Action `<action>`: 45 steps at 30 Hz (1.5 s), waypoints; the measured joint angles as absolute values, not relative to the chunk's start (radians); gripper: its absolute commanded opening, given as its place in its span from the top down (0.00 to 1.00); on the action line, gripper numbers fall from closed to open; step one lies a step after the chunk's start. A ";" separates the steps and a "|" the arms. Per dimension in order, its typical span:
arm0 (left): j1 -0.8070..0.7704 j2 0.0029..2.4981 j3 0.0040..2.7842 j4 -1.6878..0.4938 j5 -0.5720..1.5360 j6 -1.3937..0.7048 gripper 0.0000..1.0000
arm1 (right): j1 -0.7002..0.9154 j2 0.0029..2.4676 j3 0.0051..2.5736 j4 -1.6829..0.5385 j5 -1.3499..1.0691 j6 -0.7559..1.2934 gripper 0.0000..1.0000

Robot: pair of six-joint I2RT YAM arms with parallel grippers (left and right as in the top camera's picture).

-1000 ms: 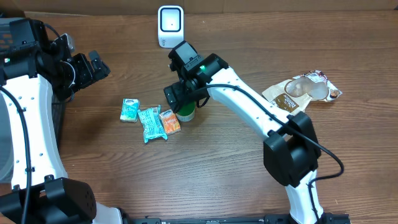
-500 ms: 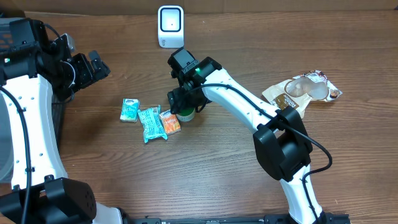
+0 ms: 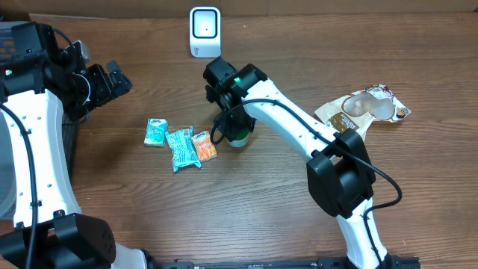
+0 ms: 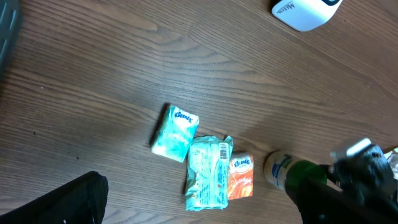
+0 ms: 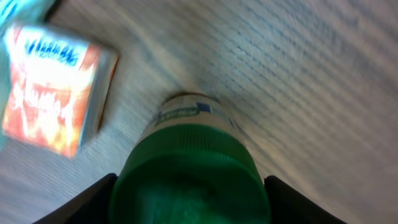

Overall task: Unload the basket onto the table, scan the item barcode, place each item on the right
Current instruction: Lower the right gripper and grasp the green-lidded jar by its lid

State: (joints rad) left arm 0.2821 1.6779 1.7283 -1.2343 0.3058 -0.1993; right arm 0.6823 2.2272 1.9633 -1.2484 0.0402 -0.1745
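Pickup step: right claw [image 5: 189,194] pinches the bottle [image 5: 185,119] by its cap, mid-bench; next, open the claw again, leaving the bottle standing there.

I am working over a brown wood-grain laminate counter [image 3: 149,217], its grain running side to side across my overhead view. Along the far edge runs a flat tan strip like cardboard [image 3: 336,6]. A grey surface [image 3: 6,179] shows at the left edge; I cannot tell what it is. The light is even, and the shadows are soft.
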 measured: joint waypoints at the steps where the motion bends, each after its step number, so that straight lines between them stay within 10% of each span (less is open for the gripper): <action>1: 0.282 1.678 1.728 -1.234 0.306 -0.199 0.00 | 0.682 2.222 1.967 -1.260 0.039 -0.234 0.30; 9: 0.282 1.678 1.728 -1.234 0.306 -0.199 0.00 | 0.681 2.183 1.975 -1.345 -0.034 -0.702 0.30; 14: 0.282 1.678 1.728 -1.234 0.306 -0.199 0.01 | 0.681 2.183 1.975 -1.316 -0.035 -0.753 0.00; 45: 0.282 1.678 1.728 -1.234 0.306 -0.199 0.00 | 0.656 2.183 2.003 -1.291 0.013 0.560 0.03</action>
State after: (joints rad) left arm 0.2821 1.6779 1.7283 -1.2343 0.3058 -0.1993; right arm 0.6563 2.1830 2.0026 -1.2907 0.0132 0.5602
